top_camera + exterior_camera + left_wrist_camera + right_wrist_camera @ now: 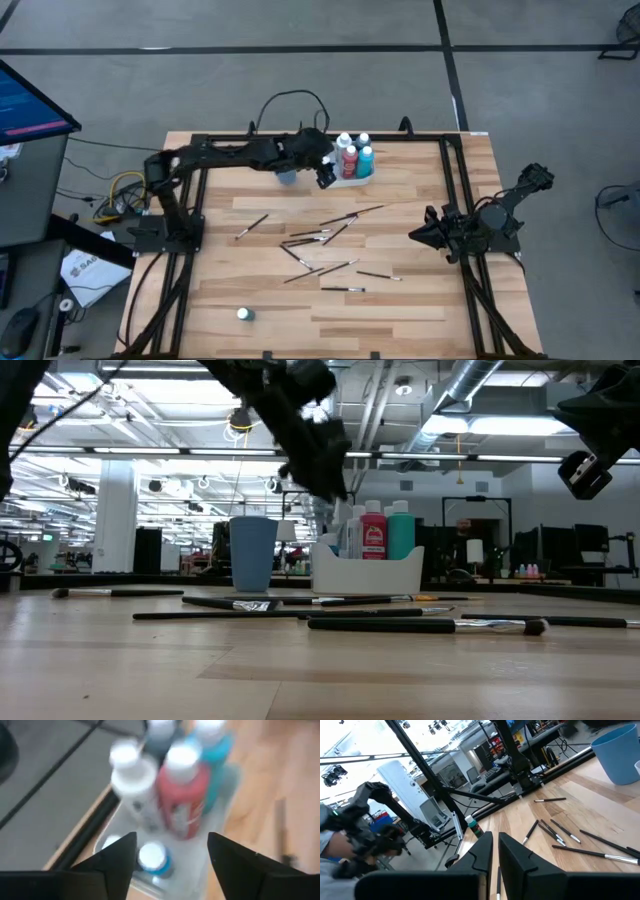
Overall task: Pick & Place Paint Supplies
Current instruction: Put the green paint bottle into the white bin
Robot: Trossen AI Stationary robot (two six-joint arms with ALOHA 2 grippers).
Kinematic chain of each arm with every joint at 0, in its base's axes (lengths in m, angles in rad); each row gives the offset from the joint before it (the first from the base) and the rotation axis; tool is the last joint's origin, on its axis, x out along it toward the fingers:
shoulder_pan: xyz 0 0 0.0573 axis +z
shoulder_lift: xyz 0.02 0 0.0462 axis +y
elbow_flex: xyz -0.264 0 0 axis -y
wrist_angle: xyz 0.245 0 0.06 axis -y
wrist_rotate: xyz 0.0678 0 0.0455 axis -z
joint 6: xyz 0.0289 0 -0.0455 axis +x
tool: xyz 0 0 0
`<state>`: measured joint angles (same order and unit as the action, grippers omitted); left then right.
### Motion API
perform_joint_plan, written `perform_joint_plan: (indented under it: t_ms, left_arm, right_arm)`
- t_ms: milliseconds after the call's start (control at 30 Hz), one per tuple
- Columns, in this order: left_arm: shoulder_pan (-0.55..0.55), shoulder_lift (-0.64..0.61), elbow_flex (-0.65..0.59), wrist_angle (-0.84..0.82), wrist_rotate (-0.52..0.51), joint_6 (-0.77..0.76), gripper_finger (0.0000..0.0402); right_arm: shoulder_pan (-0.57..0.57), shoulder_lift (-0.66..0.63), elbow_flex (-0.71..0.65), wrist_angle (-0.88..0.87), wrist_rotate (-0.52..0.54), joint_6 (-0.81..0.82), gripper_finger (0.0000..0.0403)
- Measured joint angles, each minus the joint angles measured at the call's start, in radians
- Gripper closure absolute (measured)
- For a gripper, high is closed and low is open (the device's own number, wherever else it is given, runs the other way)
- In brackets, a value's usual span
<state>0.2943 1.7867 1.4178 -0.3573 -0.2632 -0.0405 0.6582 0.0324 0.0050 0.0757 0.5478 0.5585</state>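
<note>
My left gripper (326, 178) hangs open over the near-left end of the white tray (352, 181). In the left wrist view its fingers (120, 857) stand on either side of a blue, white-capped bottle (152, 858) standing in the tray, apart from it. White (136, 787), red (183, 802), teal (216, 747) and dark (160, 732) bottles stand upright behind it. Several dark-handled brushes (320, 240) lie scattered on the table's middle. One more white-capped bottle (245, 314) stands alone near the near edge. My right gripper (415, 236) waits shut at the table's right side.
A blue cup (287, 176) stands just left of the tray, partly under my left arm. Black frame rails (190, 200) run along the table's left, right and far edges. Bare wood lies between the brushes and the lone bottle.
</note>
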Motion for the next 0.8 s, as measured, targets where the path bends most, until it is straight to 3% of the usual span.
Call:
perform_joint_plan:
  t_ms: [167,267,400,500,633,800]
  left_arm:
    - [-0.068,-0.192,0.000,-0.136,0.236,0.039,0.0138]
    - [-0.141,-0.316,0.000,-0.306,0.396,0.088,0.0136]
    - [-0.305,-0.474,-0.002,-0.485,0.496,0.082,0.0136]
    - [-0.475,-0.584,-0.050,-0.465,0.471,0.002,0.0137]
    - [-0.721,-0.681,-0.142,-0.450,0.310,-0.201,0.0137]
    - [-0.970,-0.709,-0.269,-0.446,0.139,-0.428,0.0137]
  right_arm:
    - [0.000,0.000,0.000,0.000,0.000,0.000,0.0380]
    - [0.000,0.000,0.000,0.000,0.000,0.000,0.0378]
    - [0.000,0.000,0.000,0.000,0.000,0.000,0.0380]
    - [0.000,0.000,0.000,0.000,0.000,0.000,0.0380]
    - [0.000,0.000,0.000,0.006,0.000,0.000,0.0378]
    - [0.000,0.000,0.000,0.009,0.000,0.000,0.0380]
